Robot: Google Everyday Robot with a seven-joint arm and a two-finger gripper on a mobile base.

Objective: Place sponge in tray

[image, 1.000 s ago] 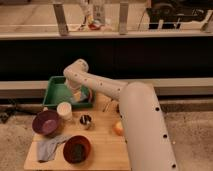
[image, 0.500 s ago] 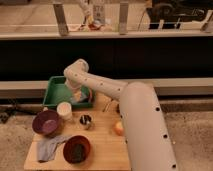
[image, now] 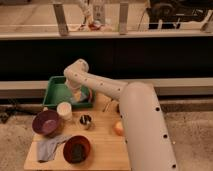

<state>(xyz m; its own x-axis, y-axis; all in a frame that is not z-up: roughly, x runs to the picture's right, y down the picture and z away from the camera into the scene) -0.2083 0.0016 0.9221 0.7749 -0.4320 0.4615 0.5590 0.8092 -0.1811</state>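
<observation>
Where the wooden table meets its back left corner, a shallow green tray sits with its far rim close to the table's back edge. The white robot arm rises along the table's right side, covering that edge, then bends left and down towards the tray. The gripper hangs over the tray, towards its right half, clear of the floor. It is wide open; whether it is holding anything cannot be told. A pale shape shows at its tip, but the sponge cannot be made out as a separate thing, so its place is uncertain.

Just in front of the tray stands a white cup. A purple bowl sits near the left edge. A red bowl with something dark inside sits near the front edge, and a grey-blue cloth lies just beside it at the front left corner. A small dark object stands mid-table, and an orange object lies against the arm's side.

Open wood remains between the red bowl and the arm, and the tray's left half is empty.

Compared with half a second ago, nothing has visibly shifted: the arm, gripper and every object hold the same places.
</observation>
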